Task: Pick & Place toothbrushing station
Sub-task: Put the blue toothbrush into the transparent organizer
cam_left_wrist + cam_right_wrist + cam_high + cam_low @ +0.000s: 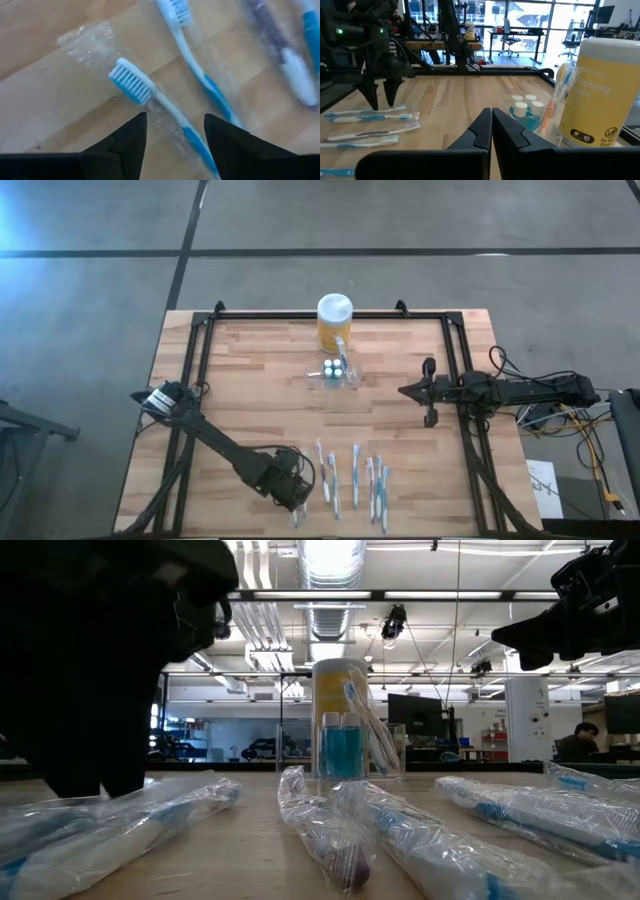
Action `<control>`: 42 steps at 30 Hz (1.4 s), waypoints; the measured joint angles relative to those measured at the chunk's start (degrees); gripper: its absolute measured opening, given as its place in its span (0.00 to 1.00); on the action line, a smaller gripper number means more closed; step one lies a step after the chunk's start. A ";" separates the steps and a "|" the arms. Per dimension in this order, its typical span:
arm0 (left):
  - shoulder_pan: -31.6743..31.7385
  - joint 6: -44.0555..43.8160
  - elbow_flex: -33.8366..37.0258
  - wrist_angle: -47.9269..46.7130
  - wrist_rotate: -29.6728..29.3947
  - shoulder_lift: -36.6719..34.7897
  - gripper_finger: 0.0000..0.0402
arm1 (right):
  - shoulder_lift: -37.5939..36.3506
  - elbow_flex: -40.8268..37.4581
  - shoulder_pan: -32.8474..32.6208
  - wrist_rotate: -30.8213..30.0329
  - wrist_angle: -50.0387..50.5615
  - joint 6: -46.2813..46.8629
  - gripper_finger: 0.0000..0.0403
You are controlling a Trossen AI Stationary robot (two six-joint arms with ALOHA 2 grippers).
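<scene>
Station sits mid-bench, close to the yellow jar behind it. Left claw hovers spread over the leftmost wrapped toothbrush. Right claw, pressed together, waits right of the station.

Yellow jar label: "85", possibly "Do Not Flush"; rest unreadable.

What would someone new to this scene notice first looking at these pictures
Probably the row of wrapped toothbrushes along the table's near edge, with the left gripper open right over one. Next, the yellow jar with a white lid at the far edge, and the clear toothbrushing station just in front of it, holding small bottles and toothbrushes. The right gripper waits shut to the station's right.
</scene>
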State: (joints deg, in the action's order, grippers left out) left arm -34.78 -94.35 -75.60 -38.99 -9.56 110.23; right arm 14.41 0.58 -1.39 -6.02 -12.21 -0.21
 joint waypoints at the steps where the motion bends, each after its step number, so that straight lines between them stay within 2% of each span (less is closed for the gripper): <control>1: 0.30 0.86 -0.05 0.06 0.22 0.45 0.50 | 0.00 0.00 0.02 -0.02 -0.02 0.00 0.02; 6: 1.00 6.57 -0.20 -0.20 1.15 1.45 0.50 | -0.07 0.00 0.00 -0.02 -0.09 0.04 0.02; 10: 1.09 9.02 -0.19 -4.03 1.97 1.29 0.50 | -0.02 0.00 0.00 -0.02 -0.11 0.07 0.02; 18: 1.05 16.15 -1.63 -9.15 8.18 1.08 0.50 | -0.04 0.00 0.02 -0.02 -0.22 0.21 0.02; 21: 1.05 15.22 -3.11 -9.91 9.08 1.08 0.50 | -0.02 0.00 0.02 -0.02 -0.33 0.20 0.02; 29: 1.11 12.38 -8.69 -14.77 7.15 1.05 0.50 | -0.02 0.00 0.02 -0.02 -0.33 0.20 0.02; 36: 1.09 7.08 -7.82 -14.67 7.07 1.05 0.50 | -0.02 0.00 0.02 -0.02 -0.31 0.20 0.02; 42: 1.13 6.83 -7.62 -14.02 7.34 1.05 0.50 | -0.02 0.00 0.02 -0.02 -0.28 0.20 0.02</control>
State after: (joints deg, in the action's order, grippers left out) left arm -33.65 -87.52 -83.22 -53.00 -2.22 111.28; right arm 14.39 0.58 -1.37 -6.04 -12.49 -0.01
